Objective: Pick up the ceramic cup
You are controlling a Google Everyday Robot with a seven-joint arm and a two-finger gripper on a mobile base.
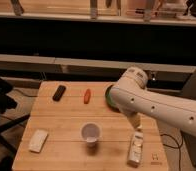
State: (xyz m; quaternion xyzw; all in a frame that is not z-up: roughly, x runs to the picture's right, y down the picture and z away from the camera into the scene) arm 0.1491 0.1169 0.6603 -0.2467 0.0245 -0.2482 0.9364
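One clean move is my aim: the ceramic cup (90, 133) stands upright near the table (61, 120) front, so I'd carry the released, empty gripper (135, 121) from above the white bottle (136, 149) across to its rim.

Dim warm light from above. Desk (61, 117) evenly lit, dark beyond far edge. Soft shadow under cup (90, 134). All blurred; gripper (134, 122) near right edge indistinct.
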